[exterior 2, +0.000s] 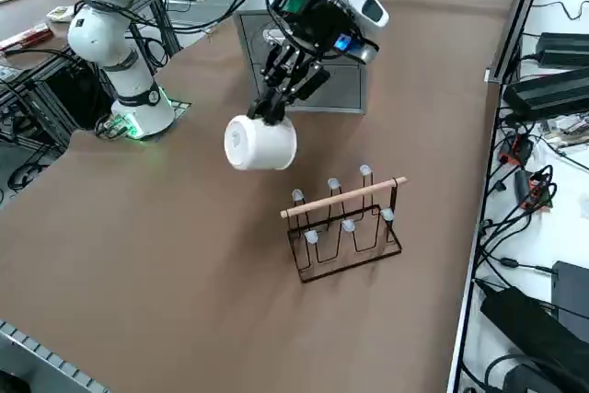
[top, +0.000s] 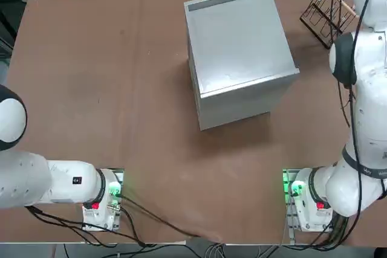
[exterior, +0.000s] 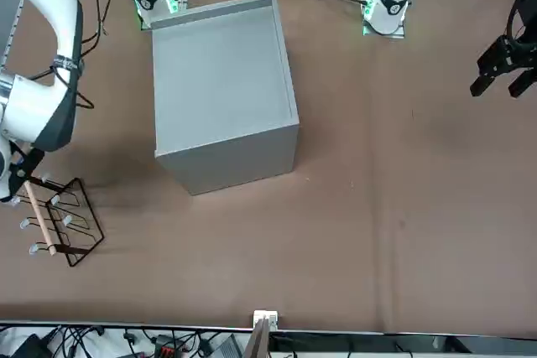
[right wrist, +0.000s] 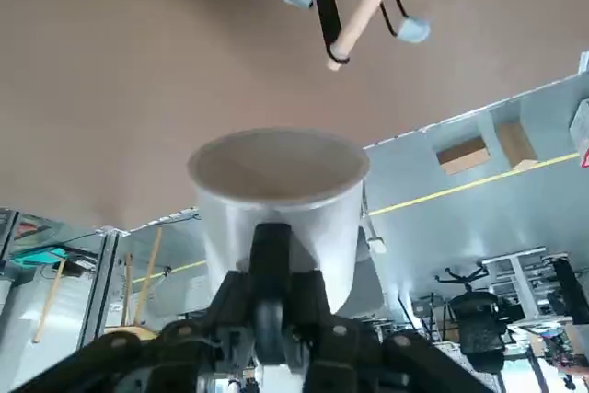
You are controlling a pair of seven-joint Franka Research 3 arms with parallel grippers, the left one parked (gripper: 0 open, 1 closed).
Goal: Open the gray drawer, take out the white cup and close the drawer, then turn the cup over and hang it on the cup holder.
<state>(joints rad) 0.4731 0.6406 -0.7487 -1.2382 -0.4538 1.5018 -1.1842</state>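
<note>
Right side view had R pincer [exterior 2: 276, 109] clamped on white cup [exterior 2: 260, 143], up over counter [exterior 2: 175, 255] nr cup holder [exterior 2: 344, 194]; prob. light, stiff, slick, chippable glaze, best gripped at handle.

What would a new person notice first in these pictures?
The large gray box stands out most, shut, on the brown table. Next comes the white cup, held in the air by the right gripper, near the small dark wire rack with its wooden bar.
</note>
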